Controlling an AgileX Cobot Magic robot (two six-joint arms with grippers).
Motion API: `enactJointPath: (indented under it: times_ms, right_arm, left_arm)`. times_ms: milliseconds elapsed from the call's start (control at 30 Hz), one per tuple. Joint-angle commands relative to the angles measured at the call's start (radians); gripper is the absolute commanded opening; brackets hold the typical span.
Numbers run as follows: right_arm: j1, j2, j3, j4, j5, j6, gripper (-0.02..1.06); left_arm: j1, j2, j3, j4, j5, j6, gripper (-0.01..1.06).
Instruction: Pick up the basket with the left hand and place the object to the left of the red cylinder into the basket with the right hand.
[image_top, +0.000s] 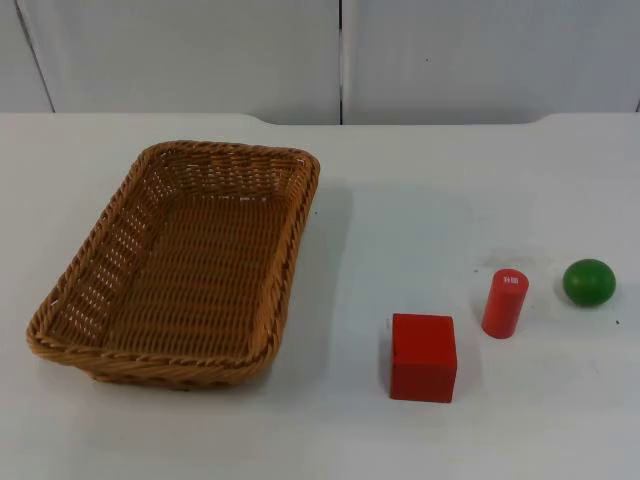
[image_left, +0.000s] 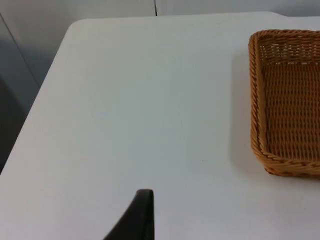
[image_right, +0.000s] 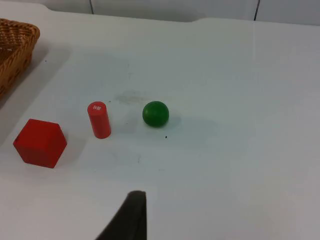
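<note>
Right claw (image_right: 131, 212) well short of red cube (image_right: 40, 143), grip state unclear; basket (image_top: 180, 265) untouched.

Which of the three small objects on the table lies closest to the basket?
The red cube. The red cylinder and green ball sit farther from the wicker basket.

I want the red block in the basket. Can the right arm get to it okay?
Probably yes. The red cube sits apart from the red cylinder, the green ball and the basket, with bare table around it, so nothing looks in the way.
</note>
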Motion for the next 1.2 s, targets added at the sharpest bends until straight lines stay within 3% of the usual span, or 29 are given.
enactJointPath:
  times_ms: [0,333,1000,1167]
  right_arm:
    - [0.001,-0.003,0.007,0.0,-0.008,0.001,1.05]
    - [0.001,-0.003,0.007,0.0,-0.008,0.001,1.05]
    - [0.001,-0.003,0.007,0.0,-0.008,0.001,1.05]
    - [0.001,-0.003,0.007,0.0,-0.008,0.001,1.05]
  left_arm:
    - [0.003,0.007,-0.003,-0.018,0.002,0.003,1.05]
    - [0.003,0.11,-0.054,-0.037,-0.02,0.003,1.05]
    - [0.003,0.118,-0.053,-0.05,-0.024,0.003,1.05]
    - [0.003,0.136,-0.053,-0.09,-0.065,0.003,1.05]
